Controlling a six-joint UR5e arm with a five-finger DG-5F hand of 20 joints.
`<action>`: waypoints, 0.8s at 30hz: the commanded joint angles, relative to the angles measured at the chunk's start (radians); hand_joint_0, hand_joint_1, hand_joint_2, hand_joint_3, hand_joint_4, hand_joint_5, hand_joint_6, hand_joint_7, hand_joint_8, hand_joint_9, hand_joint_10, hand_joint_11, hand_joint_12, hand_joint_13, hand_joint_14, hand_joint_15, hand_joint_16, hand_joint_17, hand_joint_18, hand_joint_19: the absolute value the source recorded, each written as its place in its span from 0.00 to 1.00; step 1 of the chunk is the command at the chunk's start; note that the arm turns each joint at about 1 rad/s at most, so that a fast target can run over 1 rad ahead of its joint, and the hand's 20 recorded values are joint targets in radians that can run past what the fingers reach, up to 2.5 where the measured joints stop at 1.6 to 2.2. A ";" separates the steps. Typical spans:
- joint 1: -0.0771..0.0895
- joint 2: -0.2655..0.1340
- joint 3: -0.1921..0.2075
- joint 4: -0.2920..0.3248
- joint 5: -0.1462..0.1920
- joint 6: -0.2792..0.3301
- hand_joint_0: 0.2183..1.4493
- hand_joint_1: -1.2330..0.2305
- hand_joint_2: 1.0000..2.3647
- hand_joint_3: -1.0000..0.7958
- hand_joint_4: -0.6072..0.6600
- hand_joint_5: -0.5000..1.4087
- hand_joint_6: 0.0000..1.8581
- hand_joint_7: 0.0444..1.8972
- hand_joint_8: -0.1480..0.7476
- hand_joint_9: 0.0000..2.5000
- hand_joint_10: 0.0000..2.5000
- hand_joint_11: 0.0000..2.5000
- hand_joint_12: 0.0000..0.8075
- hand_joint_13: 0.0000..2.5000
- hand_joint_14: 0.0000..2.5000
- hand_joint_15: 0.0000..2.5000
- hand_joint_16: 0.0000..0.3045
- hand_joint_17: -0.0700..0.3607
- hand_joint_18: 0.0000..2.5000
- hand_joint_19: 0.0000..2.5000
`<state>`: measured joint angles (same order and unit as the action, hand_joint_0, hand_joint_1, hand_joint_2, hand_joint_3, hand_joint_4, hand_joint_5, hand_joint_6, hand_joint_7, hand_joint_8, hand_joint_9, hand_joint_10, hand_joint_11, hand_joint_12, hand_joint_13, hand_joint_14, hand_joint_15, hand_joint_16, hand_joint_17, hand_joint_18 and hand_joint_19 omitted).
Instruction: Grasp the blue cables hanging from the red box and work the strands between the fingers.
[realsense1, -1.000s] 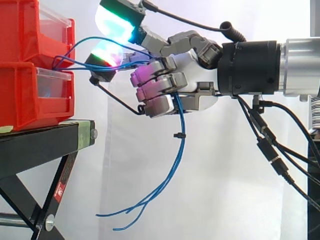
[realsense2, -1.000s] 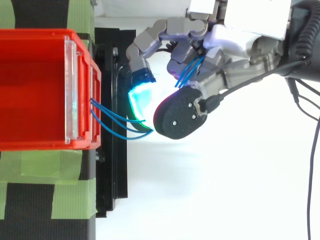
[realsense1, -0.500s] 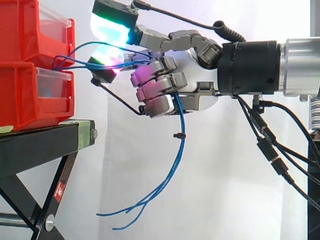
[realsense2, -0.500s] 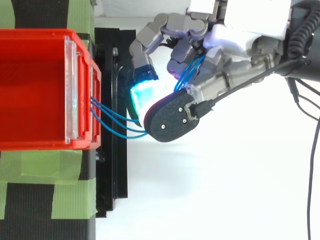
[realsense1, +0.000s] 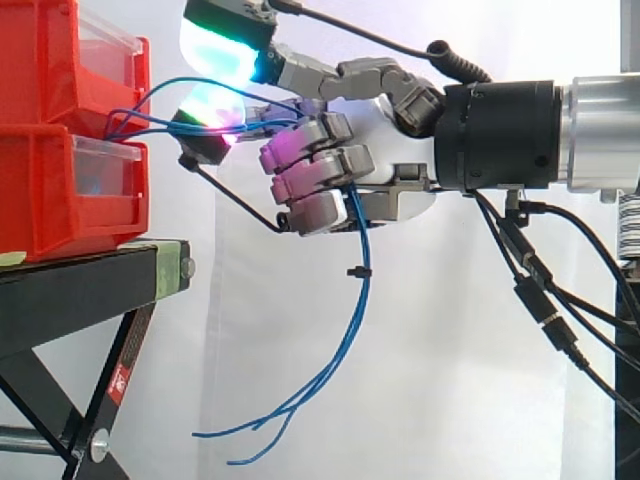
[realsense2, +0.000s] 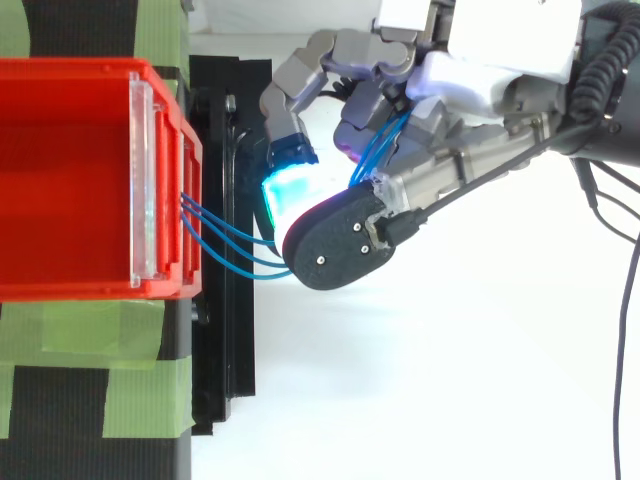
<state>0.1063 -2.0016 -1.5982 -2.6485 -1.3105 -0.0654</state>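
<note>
— Along the left edge of the side view we count two red bins (realsense1: 60, 190), one stacked on the other, on one black bench (realsense1: 80, 290).

— And the blue cables (realsense1: 355, 300)?

— We see them come out where the two bins meet, at upper left. They run right into the robot hand (realsense1: 375, 150), then hang from under it to loose ends at lower centre. From above we count three strands (realsense2: 225, 245) leaving the bin's front.

— How is the robot hand set?

— Its lower fingers (realsense1: 315, 185) are curled round the cables and glow magenta. The pads (realsense1: 215, 50) above reach toward the bins, glowing green and cyan, and the cables pass close by them.

— Anything else?

— We make out one small black tie (realsense1: 355, 271) on the hanging part, and green tape (realsense2: 100, 330) on the bench at lower left of the top view.
</note>
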 joint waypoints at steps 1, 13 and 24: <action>0.001 0.000 0.000 -0.001 -0.001 0.001 0.42 0.46 0.00 0.11 0.59 0.32 0.50 0.58 0.70 0.52 1.00 1.00 0.74 0.70 1.00 0.62 0.75 0.56 0.98 0.34; 0.001 0.000 0.000 -0.001 -0.001 -0.011 0.37 0.37 0.00 0.00 0.63 0.26 0.47 0.54 0.70 0.52 1.00 1.00 0.74 0.70 1.00 0.62 0.75 0.56 0.98 0.34; 0.003 0.000 0.000 -0.001 -0.001 -0.013 0.53 0.32 0.00 0.09 0.62 0.20 0.67 0.50 0.70 0.52 1.00 1.00 0.74 0.70 1.00 0.62 0.75 0.56 0.98 0.34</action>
<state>0.1085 -2.0018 -1.5984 -2.6492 -1.3115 -0.0781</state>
